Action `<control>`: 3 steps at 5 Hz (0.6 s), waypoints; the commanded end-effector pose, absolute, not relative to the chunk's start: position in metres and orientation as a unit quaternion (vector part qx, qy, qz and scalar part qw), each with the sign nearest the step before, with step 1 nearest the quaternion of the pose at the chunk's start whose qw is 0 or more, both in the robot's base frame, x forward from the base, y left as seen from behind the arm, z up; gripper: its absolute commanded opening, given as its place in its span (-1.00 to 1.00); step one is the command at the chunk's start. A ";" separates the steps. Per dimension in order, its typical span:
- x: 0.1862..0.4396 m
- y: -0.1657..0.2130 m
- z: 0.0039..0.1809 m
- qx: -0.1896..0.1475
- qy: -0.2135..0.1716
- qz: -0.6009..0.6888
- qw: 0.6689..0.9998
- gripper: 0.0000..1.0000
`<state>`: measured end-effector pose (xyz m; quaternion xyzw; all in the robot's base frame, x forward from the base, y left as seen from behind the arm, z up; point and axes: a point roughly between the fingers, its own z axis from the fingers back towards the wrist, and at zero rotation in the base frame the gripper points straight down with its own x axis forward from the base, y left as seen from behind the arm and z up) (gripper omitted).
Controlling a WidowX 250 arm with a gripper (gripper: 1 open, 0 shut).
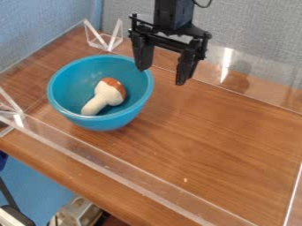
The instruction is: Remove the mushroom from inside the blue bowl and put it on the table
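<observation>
At the lower left corner of my camera view, part of a dark and pale device (78, 213) sits by the near edge of the wooden table (200, 150), only partly in frame. Just in from that edge, a low clear wall (154, 192) runs across the tabletop. Beyond it on the left, the mushroom (105, 96) lies on its side inside the blue bowl (101, 120), its cream stem pointing toward me and its reddish-brown cap away. Farther back, my black gripper (163, 74) hangs above the table, right of the bowl in my view, its fingers spread wide with nothing between them. A gray textured wall (260, 26) rises behind.
</observation>
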<state>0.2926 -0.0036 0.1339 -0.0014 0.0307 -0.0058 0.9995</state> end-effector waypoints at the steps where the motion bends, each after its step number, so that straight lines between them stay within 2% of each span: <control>1: 0.292 0.024 0.136 0.000 0.031 -0.021 0.999 1.00; 3: 0.281 0.063 0.100 0.016 0.061 -0.008 0.998 1.00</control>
